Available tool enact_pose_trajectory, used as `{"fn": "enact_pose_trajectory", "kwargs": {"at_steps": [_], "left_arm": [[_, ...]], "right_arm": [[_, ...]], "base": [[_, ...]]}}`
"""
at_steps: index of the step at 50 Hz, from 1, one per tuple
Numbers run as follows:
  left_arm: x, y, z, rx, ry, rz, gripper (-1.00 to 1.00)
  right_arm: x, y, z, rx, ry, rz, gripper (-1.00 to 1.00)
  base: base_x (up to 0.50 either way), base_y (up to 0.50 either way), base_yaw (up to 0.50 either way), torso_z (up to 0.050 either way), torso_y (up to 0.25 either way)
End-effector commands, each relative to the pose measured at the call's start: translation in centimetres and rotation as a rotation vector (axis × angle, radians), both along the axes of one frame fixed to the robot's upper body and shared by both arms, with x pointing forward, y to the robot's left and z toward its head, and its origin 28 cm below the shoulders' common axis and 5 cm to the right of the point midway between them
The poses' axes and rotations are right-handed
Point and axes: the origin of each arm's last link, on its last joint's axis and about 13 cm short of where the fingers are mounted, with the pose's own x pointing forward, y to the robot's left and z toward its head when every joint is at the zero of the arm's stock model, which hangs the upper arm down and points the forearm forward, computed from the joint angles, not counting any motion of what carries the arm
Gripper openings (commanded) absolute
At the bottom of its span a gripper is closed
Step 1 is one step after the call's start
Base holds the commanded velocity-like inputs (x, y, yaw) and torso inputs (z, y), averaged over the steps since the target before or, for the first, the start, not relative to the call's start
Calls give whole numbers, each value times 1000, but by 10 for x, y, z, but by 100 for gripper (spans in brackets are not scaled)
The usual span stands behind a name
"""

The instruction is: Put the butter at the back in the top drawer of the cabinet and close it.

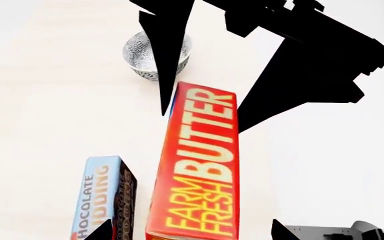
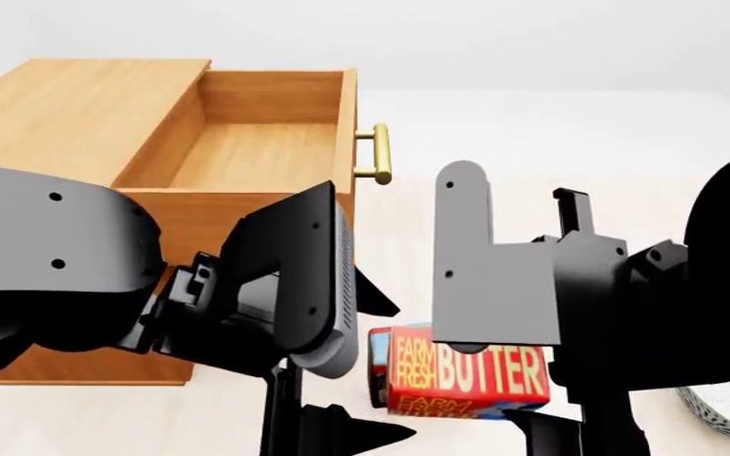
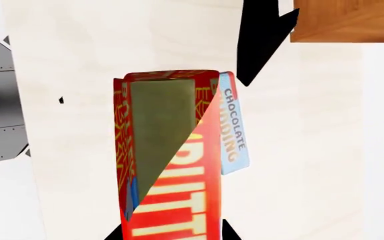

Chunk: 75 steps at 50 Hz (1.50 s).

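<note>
my right gripper [image 3: 172,235] is wrapped around the butter [image 2: 467,372], its two dark fingertips pressing on either side of the red box in the right wrist view, so i am grasping it. the box sits low in the head view, at about five o'clock from the top drawer [image 2: 270,142], lying lengthwise with "farm fresh butter" facing up. the same butter [image 1: 195,160] fills the middle of the left wrist view, and just beside it stands the chocolate pudding box [image 1: 105,197], its blue face showing. a patterned silver bowl [image 1: 157,54] rests on the pale table [image 1: 38,115] beyond the butter.

my left gripper [image 2: 327,432] hangs at about nine o'clock from the butter; i cannot tell whether its fingers are spread or closed.

the top drawer is pulled out of the cabinet [image 2: 80,104], its wooden inside bare to the camera, the brass handle [image 2: 379,154] sticking out at three o'clock.
</note>
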Motion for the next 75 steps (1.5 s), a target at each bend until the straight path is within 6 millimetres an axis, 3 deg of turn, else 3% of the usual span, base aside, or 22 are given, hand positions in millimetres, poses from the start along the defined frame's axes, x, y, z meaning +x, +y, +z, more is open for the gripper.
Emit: {"fn": "enact_pose_trajectory", "kwargs": {"at_steps": [1, 31, 32, 56, 57, 75], "left_arm": [[4, -3, -4, 9, 6, -5, 100], [5, -10, -8, -1, -2, -28, 100], [5, -10, -8, -9, -5, -24, -100], [4, -7, -2, -126, -84, 22, -100], [4, -7, -2, -123, -85, 26, -100], [5, 8, -2, -84, -84, 83, -100]], "right_arm": [[0, 1, 5, 11, -63, 3, -100], [0, 2, 4, 8, -61, 12, -100], [0, 2, 4, 8, -61, 11, -100], [2, 2, 1, 10, -51, 6, -100], [2, 1, 1, 11, -53, 4, 100], [9, -13, -3, 9, -47, -66, 100]], "base": [[0, 0, 0, 0, 10], [0, 0, 0, 1, 0], [0, 0, 0, 0, 0], [0, 0, 0, 0, 0], [0, 0, 0, 0, 0], [0, 0, 0, 1, 1]]}}
